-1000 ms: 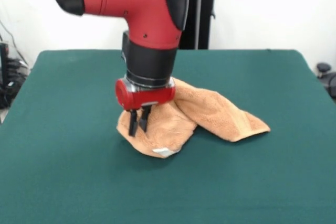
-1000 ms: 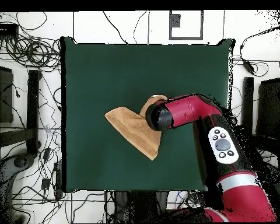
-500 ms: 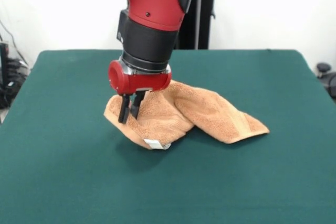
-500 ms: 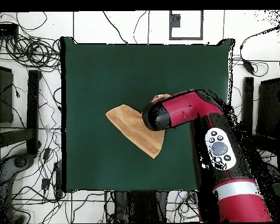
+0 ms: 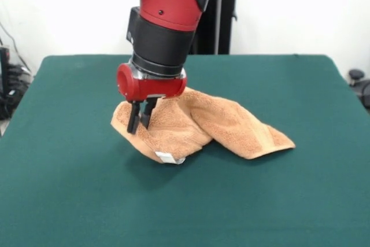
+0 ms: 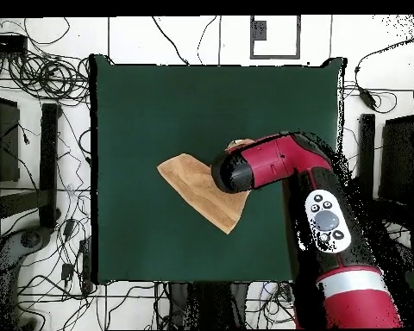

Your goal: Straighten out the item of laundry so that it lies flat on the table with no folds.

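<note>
While the towel (image 5: 199,124) lies folded at the centre of the table (image 5: 69,195) in the front view, the gripper (image 5: 139,121) stands at its left end, jaws drawn close together and apparently pinching a raised edge of cloth. A white tag (image 5: 165,157) shows at the lower fold. The step is best done by drawing that edge outward, low and slowly, so the layers slide apart. In the overhead view, one towel (image 6: 193,181), one table (image 6: 141,103) and one arm (image 6: 279,164) appear; the arm covers the gripper.
</note>
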Action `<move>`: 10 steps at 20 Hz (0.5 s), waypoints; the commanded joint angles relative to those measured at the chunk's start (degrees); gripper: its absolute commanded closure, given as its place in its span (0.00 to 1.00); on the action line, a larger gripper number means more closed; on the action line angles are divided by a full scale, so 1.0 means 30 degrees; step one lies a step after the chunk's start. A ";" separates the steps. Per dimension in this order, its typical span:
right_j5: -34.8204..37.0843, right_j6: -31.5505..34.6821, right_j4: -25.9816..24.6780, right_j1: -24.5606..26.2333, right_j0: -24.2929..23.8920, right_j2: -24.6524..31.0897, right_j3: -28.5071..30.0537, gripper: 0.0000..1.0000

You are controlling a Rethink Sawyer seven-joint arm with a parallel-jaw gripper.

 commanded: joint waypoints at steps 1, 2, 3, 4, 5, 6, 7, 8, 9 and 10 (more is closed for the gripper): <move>0.1746 -0.4564 -0.0934 0.0775 0.0052 0.0723 -0.0107 1.00; 0.1969 -0.4894 -0.1171 0.0679 0.0086 0.0576 -0.0205 1.00; 0.2005 -0.5264 -0.1587 0.0700 0.0105 0.0411 -0.0357 1.00; 0.1928 -0.5486 -0.2012 0.0750 0.0109 0.0214 -0.0507 1.00; 0.1731 -0.5573 -0.2276 0.0841 0.0021 0.0140 -0.0612 1.00; 0.1631 -0.5652 -0.2565 0.0884 -0.0003 0.0048 -0.0800 1.00; 0.1454 -0.5678 -0.2928 0.0946 0.0016 -0.0036 -0.0978 1.00; 0.1289 -0.5852 -0.3105 0.0984 -0.0083 0.0073 -0.1070 1.00; 0.1124 -0.6026 -0.3283 0.1021 -0.0182 0.0182 -0.1163 1.00; 0.0407 -0.6107 -0.3621 0.1083 -0.0376 0.0453 -0.1243 1.00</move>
